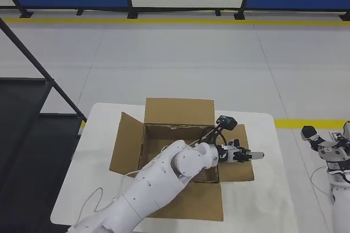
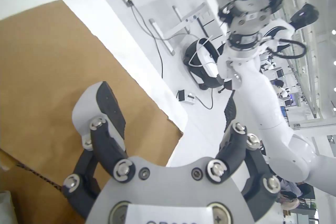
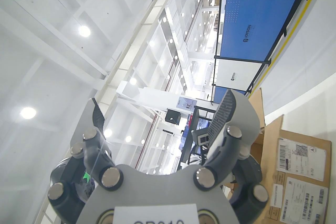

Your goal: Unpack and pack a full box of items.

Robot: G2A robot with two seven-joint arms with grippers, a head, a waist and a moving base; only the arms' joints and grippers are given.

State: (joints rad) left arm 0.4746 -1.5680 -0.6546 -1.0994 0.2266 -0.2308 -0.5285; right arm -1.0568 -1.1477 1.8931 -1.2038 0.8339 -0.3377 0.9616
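An open cardboard box stands on the white table with its flaps spread out. My left arm lies across the box and hides most of the inside. Its gripper hovers over the right-hand flap, open with nothing between the fingers. My right gripper is held up off the table's right side, pointing toward the ceiling, open and empty. The labelled side flap of the box shows beside it. The left wrist view also shows that right gripper farther off.
A dark metal frame stands left of the table. A yellow floor line runs past the table's right edge. Bare table top lies in front of and right of the box.
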